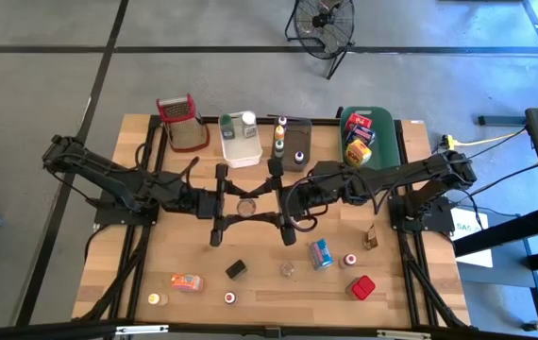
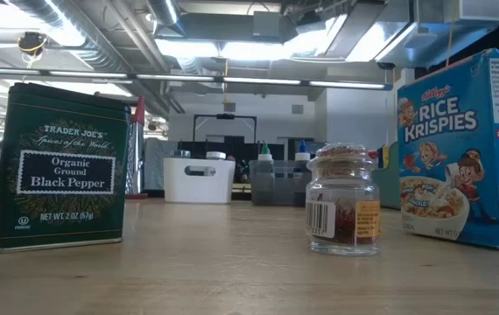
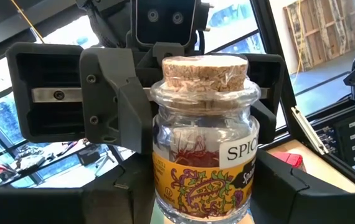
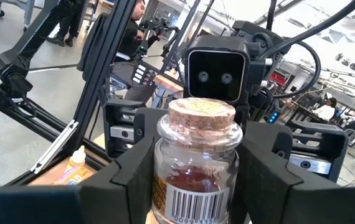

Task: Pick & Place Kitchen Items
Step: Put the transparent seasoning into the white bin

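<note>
Above the wooden table (image 1: 203,250), both grippers' fingers seemingly flank 1 corked jar (image 1: 247,207); grip unclear.

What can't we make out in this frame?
- Left wrist view: spice jar label runs out of sight round the jar's side.
- High view: left gripper, right gripper meet at that jar; holder too small to tell.
- Low view: neither arm shows; black pepper tin and Rice Krispies box block the sides.
</note>
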Robot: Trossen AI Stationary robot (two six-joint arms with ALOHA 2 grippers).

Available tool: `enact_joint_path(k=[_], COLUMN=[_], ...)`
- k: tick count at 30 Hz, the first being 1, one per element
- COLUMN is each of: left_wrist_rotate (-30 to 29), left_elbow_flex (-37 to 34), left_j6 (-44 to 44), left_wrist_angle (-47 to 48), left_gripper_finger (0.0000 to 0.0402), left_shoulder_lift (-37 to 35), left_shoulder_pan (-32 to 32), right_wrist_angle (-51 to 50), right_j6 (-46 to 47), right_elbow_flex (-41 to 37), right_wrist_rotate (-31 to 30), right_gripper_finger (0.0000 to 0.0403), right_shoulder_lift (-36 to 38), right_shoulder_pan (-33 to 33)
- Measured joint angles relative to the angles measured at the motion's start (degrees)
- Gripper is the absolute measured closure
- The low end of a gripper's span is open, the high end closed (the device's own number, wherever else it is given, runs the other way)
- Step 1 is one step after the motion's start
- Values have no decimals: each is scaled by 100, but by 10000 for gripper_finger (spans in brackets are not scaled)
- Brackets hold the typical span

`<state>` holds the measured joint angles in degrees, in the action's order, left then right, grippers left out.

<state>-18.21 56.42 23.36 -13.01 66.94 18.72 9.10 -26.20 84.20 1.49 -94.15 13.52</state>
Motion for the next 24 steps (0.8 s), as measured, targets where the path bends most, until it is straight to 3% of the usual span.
enact_joint_path(k=[8,14,20,24], left_wrist_rotate=[-38,-125,-377,-396], left_elbow_flex=[0,0,4,13], left_j6=[18,-91,-23,-18], left_wrist_angle=[123,110,165,224], left_gripper_finger=[173,167,165,165], left_shoulder_lift=[4,4,4,1], left_shoulder_pan=[-9,-9,-9,-9], right_wrist_angle=[-101,-113,-186,-298], right_j6=[-138,-143,-380,-431], right_elbow_flex=[0,0,0,-11], right_wrist_rotate=[-2,-11,-681,-769], right_gripper_finger=[214,214,214,214], right_shoulder_lift=[-6,-7,37,159], right_shoulder_pan=[2,2,108,159])
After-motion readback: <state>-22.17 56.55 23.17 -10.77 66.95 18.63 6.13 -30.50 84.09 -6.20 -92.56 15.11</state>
